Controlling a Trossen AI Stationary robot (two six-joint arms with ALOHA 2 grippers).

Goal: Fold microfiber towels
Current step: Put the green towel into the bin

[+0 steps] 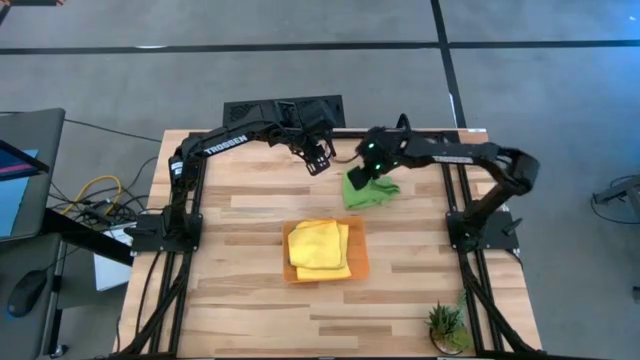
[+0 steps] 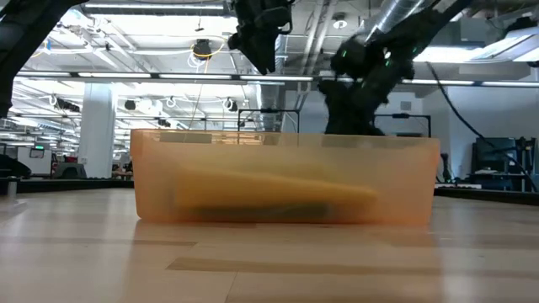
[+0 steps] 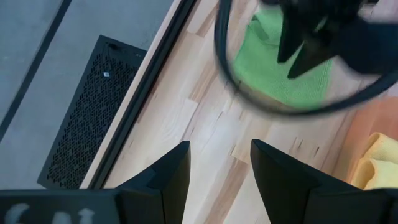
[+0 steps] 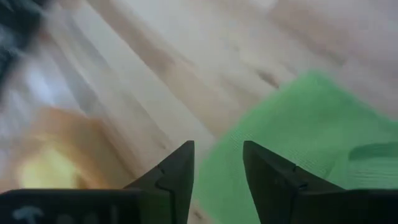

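I see an orange rectangular plastic tray (image 1: 359,262) at the middle of the light wooden slatted table (image 1: 240,300), and a small green potted plant (image 1: 446,324) near one corner.

The pale wooden plank surface (image 1: 250,215) looks smooth with a faint sheen. The lime green cloth towel (image 1: 368,190) is soft, matt and fuzzy, as are the folded yellow cloth towels (image 1: 320,245). The orange plastic tray (image 2: 286,177) appears translucent and slightly glossy.
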